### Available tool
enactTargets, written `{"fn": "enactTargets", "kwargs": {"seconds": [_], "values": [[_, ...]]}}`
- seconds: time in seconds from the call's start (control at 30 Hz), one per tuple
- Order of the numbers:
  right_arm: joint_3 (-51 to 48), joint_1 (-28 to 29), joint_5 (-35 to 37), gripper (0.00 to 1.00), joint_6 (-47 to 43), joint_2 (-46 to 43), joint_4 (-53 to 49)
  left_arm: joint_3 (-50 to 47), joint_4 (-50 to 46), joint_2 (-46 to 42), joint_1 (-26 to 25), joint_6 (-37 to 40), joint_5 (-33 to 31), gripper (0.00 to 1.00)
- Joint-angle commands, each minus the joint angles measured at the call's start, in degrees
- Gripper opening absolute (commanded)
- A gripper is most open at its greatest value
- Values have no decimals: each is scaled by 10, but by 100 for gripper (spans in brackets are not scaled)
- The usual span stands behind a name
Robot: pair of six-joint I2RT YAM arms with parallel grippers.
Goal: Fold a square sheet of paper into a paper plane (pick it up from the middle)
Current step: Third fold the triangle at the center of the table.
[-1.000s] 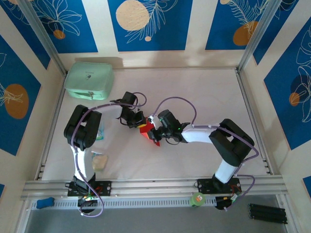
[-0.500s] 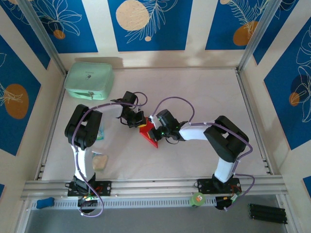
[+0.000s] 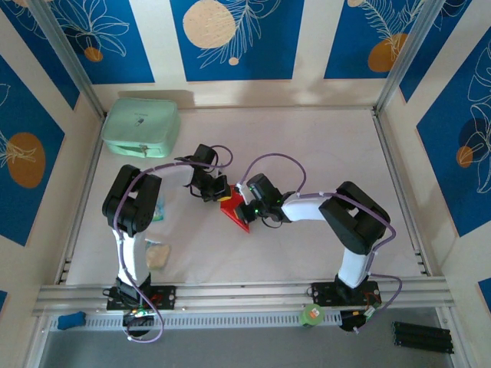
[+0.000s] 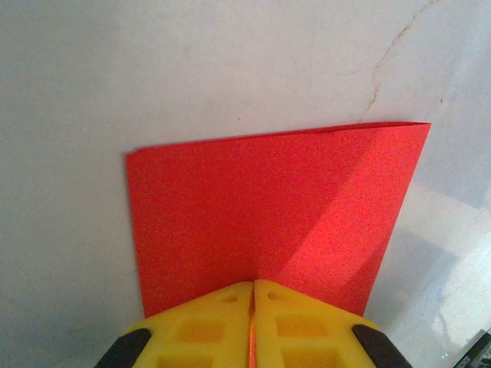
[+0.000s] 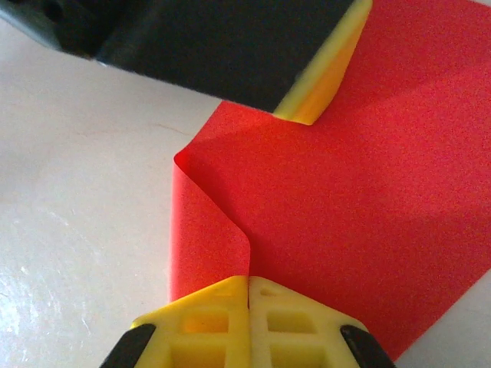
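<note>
The square sheet of paper point(image 3: 235, 212) is bright red and partly folded, held in the middle of the table between both arms. My left gripper point(image 3: 218, 195) is shut on its upper edge; in the left wrist view the yellow fingertips point(image 4: 222, 307) pinch the sheet point(image 4: 268, 207), which spreads flat ahead with a diagonal crease. My right gripper point(image 3: 244, 205) is shut on the opposite side; in the right wrist view the sheet point(image 5: 345, 207) curls over at its left edge above my gripper point(image 5: 249, 287), and the left gripper's yellow finger point(image 5: 326, 73) shows at the top.
A mint-green case point(image 3: 140, 126) lies at the back left of the white table point(image 3: 322, 153). A small pale packet point(image 3: 157, 254) rests near the left arm's base. Metal frame rails point(image 3: 238, 295) border the front and sides.
The right arm's elbow has drawn in to the left and its gripper shifted slightly left with the sheet. The left gripper has barely moved.
</note>
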Motion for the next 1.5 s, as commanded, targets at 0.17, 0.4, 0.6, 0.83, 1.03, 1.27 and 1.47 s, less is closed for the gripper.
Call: {"fn": "enactTargets", "kwargs": {"seconds": [0.17, 0.4, 0.6, 0.83, 1.03, 1.27, 1.47], "values": [[17, 5, 10, 0, -5, 12, -10, 4, -22, 17, -6, 7, -1, 10], [12, 7, 18, 0, -2, 12, -17, 11, -23, 12, -5, 5, -3, 10], [6, 10, 21, 0, 3, 13, -14, 13, -15, -14, -3, -15, -5, 12], [-1, 12, 25, 0, 7, 16, -12, -42, 48, -101, 17, -92, -18, 20], [-3, 13, 27, 0, 6, 19, -9, -139, 125, -162, 22, -162, -4, 20], [-3, 14, 29, 0, 9, 24, -7, -262, 274, -217, 5, -283, 24, 15], [-3, 17, 31, 0, 9, 27, -6, -308, 339, -217, -21, -340, 18, 10]]}}
